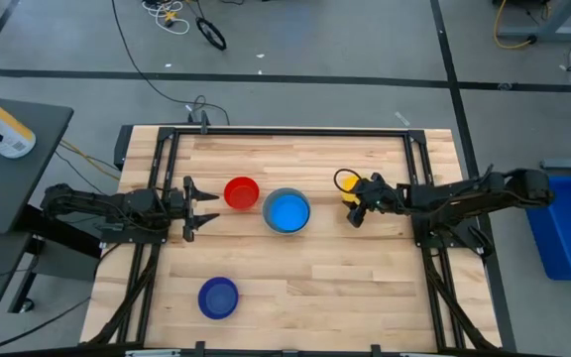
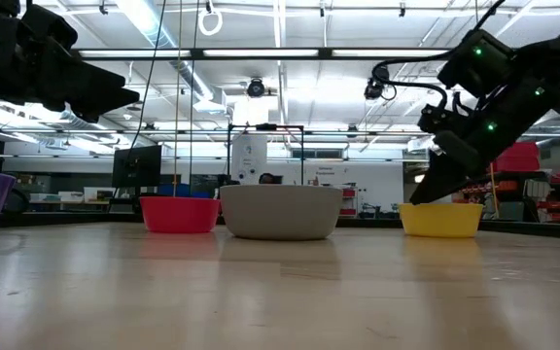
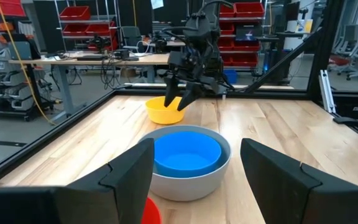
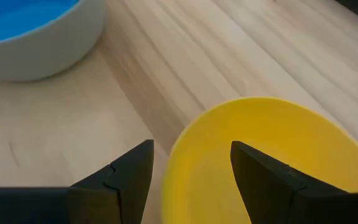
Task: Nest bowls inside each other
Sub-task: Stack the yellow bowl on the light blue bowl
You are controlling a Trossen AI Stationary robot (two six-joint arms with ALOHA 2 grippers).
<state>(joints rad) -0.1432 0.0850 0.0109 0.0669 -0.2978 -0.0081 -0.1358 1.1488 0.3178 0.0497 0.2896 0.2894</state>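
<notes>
While the left pincer (image 1: 192,208) is held spread and empty just beside the red bowl (image 1: 242,192), the right pincer (image 1: 356,203) is seen at the yellow bowl (image 2: 441,220), its fingers (image 4: 263,180) parted across the near rim, one outside the wall and one over the hollow. Whether the rim is already touched cannot be told; nothing is clamped.

Five round plastic bowls are found on the wooden bench (image 1: 365,278). A light blue bowl (image 1: 286,210) is seated inside the grey bowl (image 3: 194,183), which is the wider of the two, so that a pale grey ring is left showing around the blue. This pair stands near the bench's middle. The red bowl is set just to its left, close by but apart from it. The yellow bowl lies to the right of the pair, well clear of it, and is largely covered by the right pincer from above. A dark blue bowl (image 1: 218,297) sits alone toward the front of the bench, well apart from the rest. All the bowls stand upright, with smooth plain walls.
</notes>
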